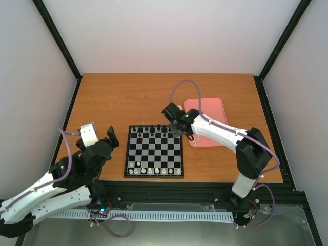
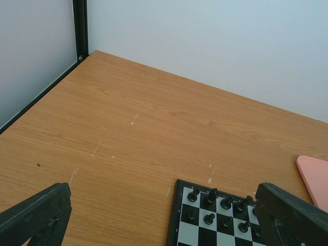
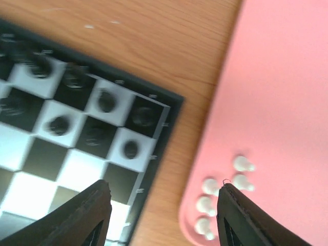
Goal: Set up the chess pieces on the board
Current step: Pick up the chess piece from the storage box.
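Top external view: the right arm stretches forward and left, its wrist above the far right corner of the board [image 1: 155,151]. The left arm is folded low at the near left of the counter [image 1: 113,97].
Right fingers [image 1: 178,129]: spread apart, gripping nothing, hovering between the board's edge and the tray's corner.
Left fingers [image 1: 104,140]: wide apart, empty, pointing toward the board's far left corner.
Pink tray [image 1: 210,110]: just right of the board, with five chess pieces [image 3: 210,185] clustered in one rounded corner.
Board: flat on the counter, with more cream pieces lining its near row and black pieces [image 1: 154,131] on the far rows.
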`<state>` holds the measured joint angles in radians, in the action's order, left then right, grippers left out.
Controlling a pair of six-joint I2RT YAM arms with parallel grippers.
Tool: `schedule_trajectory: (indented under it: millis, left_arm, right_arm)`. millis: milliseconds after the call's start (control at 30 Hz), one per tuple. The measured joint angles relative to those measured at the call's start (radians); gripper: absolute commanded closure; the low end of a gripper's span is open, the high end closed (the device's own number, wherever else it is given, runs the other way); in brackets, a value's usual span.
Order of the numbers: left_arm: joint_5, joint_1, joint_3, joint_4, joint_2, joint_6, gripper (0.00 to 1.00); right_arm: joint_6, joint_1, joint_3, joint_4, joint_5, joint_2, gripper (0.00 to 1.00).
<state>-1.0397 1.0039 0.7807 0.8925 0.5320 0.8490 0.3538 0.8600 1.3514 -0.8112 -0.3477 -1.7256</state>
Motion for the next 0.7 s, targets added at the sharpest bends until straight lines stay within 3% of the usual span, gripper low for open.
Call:
schedule_trajectory:
  millis: [133,300,500,700]
  left_arm:
    - [0.000,0.000,0.000,0.000,0.010,0.000,0.00]
    - [0.000,0.000,0.000,0.000,0.025,0.000,0.00]
    - [0.000,0.000,0.000,-0.001,0.042,0.000,0.00]
    - [0.000,0.000,0.000,-0.001,0.065,0.000,0.00]
  right_arm:
    - [-0.013,-0.103,-0.043,0.014,0.000,0.005,0.37]
    - [-0.023,-0.188,-0.088,0.054,0.006,0.005,0.46]
    - [-0.028,-0.290,-0.163,0.100,0.040,0.004,0.48]
    - [-0.034,-0.322,-0.179,0.135,0.077,-0.013,0.53]
